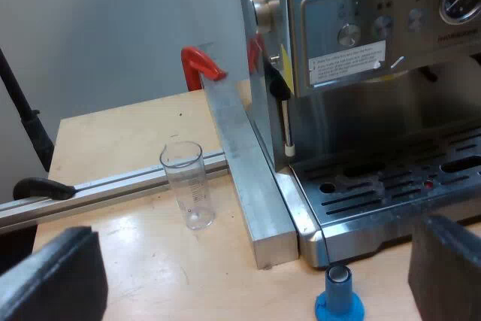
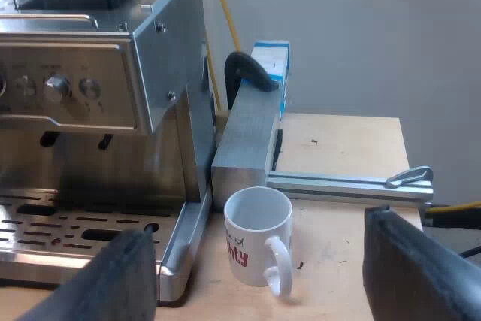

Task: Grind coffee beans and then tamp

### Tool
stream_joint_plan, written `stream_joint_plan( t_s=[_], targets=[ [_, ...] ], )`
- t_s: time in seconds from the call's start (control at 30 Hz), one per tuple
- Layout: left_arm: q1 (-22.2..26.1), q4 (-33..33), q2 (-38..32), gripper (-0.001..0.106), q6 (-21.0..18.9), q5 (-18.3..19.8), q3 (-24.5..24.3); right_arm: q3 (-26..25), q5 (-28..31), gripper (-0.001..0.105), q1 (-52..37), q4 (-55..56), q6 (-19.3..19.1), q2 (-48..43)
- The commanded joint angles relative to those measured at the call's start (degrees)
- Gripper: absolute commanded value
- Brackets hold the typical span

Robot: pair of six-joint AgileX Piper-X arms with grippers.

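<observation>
Visibly empty measuring glass (image 1: 188,186), mug (image 2: 257,234)

1. A clear measuring glass (image 1: 184,184) stood upright on the wooden table (image 1: 128,129), near a thick metal bar (image 1: 244,171).
2. A white mug (image 2: 259,234) stood upright just beside a second bar (image 2: 244,140).
3. A red clamp (image 1: 199,64) sat at the thick metal bar's far end.

Boxy stainless steel espresso machine (image 1: 361,133), knobs and gauge on front, slotted drip tray empty; small blue round tamper (image 1: 338,297) upright, just beside tray's front corner
</observation>
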Motion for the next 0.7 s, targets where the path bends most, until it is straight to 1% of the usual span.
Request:
stream_joint_plan(
  t_s=[0.03,0.07,0.23,0.3,0.37,0.47,0.57,0.7],
  targets=[
    [0.1,0.2,-6.5,0.083,0.0,-0.7,-0.1,-0.7,-1.4,0.061,-0.4,-0.1,1.2,-4.0],
    [0.1,0.2,-7.3,0.083,0.0,-0.7,-0.1,-0.8,-1.5,0.061,-0.3,0.2,1.2,-4.0],
    [0.1,4.0,-8.2,0.083,0.4,-0.7,-0.5,-0.1,-8.6,0.061,-0.3,-0.3,0.2,-3.9],
    [0.1,5.6,-8.2,0.083,0.9,-0.7,0.0,0.4,-9.2,0.061,-0.3,-0.3,0.2,-3.9],
    [0.1,5.1,-8.2,0.083,1.0,-0.7,1.0,1.2,-9.2,0.061,-0.3,-0.6,0.2,-3.9],
    [0.1,2.9,-8.1,0.083,0.8,-0.7,2.2,3.3,-9.2,0.061,-0.3,-1.3,0.2,-3.9],
    [0.1,-0.9,-8.0,0.083,0.8,-1.0,4.5,6.0,-9.2,0.061,-0.3,-2.3,1.1,-3.9],
    [0.1,-7.5,-8.0,0.083,-0.5,-2.8,8.6,9.7,-9.2,0.061,-0.3,-5.4,1.1,-3.8]
  ],
)
